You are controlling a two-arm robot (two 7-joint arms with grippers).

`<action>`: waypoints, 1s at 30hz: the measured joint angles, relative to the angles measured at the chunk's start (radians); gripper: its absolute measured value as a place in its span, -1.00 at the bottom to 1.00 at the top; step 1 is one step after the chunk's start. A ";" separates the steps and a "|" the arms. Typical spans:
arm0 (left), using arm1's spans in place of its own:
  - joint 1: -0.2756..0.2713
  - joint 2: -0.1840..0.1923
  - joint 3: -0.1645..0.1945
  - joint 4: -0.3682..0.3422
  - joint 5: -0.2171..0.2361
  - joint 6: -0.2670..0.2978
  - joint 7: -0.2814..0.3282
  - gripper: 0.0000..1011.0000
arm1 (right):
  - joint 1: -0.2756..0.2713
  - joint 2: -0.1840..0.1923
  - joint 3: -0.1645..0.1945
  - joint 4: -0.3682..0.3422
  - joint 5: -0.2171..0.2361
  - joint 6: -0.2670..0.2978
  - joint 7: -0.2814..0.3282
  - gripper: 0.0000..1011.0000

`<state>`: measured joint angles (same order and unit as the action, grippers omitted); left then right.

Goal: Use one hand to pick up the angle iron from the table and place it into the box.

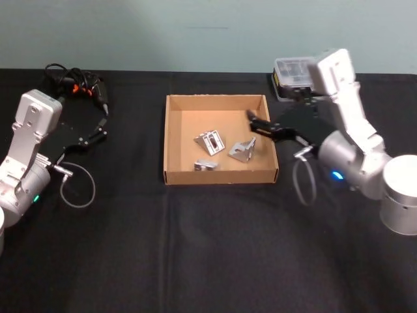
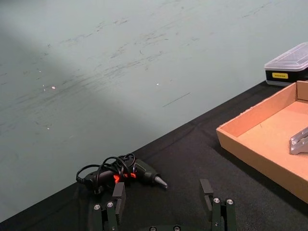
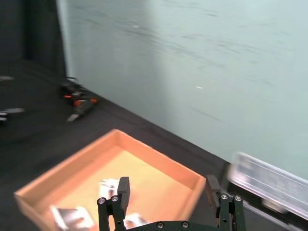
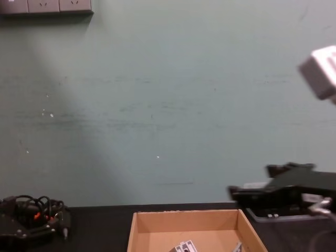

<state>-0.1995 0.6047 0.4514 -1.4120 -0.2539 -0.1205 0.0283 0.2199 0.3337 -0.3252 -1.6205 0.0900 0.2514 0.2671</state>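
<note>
Nearest to you, the black surface (image 1: 215,248) lies bare in front of the box (image 1: 171,140). Your left hand (image 1: 94,134) sits parked at the left side of the surface, well apart from the box, its fingers (image 2: 207,188) spread with nothing between them. A grey cable loop (image 1: 77,186) lies just beside that arm.

In the middle, the tan box holds three angle irons. One angle iron (image 1: 243,150) rests toward the right wall, a second one (image 1: 209,141) lies near the centre, and a third (image 1: 205,165) sits close to the near wall. All three rest on the box floor.

Your right hand (image 1: 259,128) hovers over the right part of the box, just beside the rightmost angle iron and above the right wall. Its fingers (image 3: 123,189) are released and wide apart, grasping nothing.

Farther back, a black case with a clear lid (image 1: 291,75) stands behind the right arm, near the box's far right corner. At the far left, a black glue gun with red marks and a coiled cord lies beside the back edge of the surface.
</note>
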 joint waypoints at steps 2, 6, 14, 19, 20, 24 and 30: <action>0.000 0.000 0.000 0.000 0.000 0.000 0.000 0.98 | -0.027 0.008 0.032 -0.016 -0.003 0.002 -0.021 0.98; 0.000 0.000 0.000 0.000 0.000 0.000 0.000 0.98 | -0.070 0.022 0.079 -0.037 -0.017 0.009 -0.057 0.98; 0.000 0.000 0.000 0.000 0.000 0.000 0.000 0.98 | -0.128 0.024 0.140 -0.043 -0.042 0.029 -0.108 0.98; 0.000 0.000 0.000 0.000 0.000 0.000 0.000 0.98 | -0.128 0.024 0.139 -0.042 -0.043 0.031 -0.109 0.98; 0.000 0.000 0.000 0.000 0.000 0.000 0.000 0.98 | -0.128 0.024 0.139 -0.042 -0.043 0.031 -0.109 0.98; 0.000 0.000 0.000 0.000 0.000 0.000 0.000 0.98 | -0.125 0.024 0.136 -0.042 -0.042 0.030 -0.108 0.98; 0.000 0.000 0.000 0.000 0.000 0.000 0.000 0.98 | -0.123 0.024 0.134 -0.041 -0.041 0.029 -0.106 0.98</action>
<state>-0.1995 0.6047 0.4514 -1.4120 -0.2539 -0.1205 0.0283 0.0966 0.3576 -0.1916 -1.6616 0.0488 0.2801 0.1607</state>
